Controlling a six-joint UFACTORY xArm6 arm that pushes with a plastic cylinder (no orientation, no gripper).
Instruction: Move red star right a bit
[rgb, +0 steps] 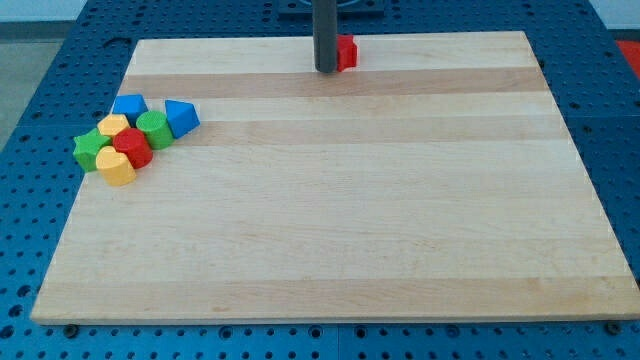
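Wooden board (330, 200), unlabelled: red star (346, 52) at the view's top, touching my tip (326, 70) on its left; remaining blocks clustered far left; no jaws fitted.

Far to the view's left of my tip (326, 70) and lower in the view, seven small blocks huddle in a tight cluster near the left edge of the pale wooden board (340, 230). Nearest the tip is a blue wedge-shaped block (181, 117), with a rounded green block (154, 129) touching it on the side away from the tip. A second blue block (129, 105) sits at the cluster's top, just above a small yellow block (113, 125). Farther from the tip lie a rounded red block (132, 147), a green star-shaped block (92, 150) and a larger yellow block (117, 168). A blue perforated table (40, 60) surrounds the board.
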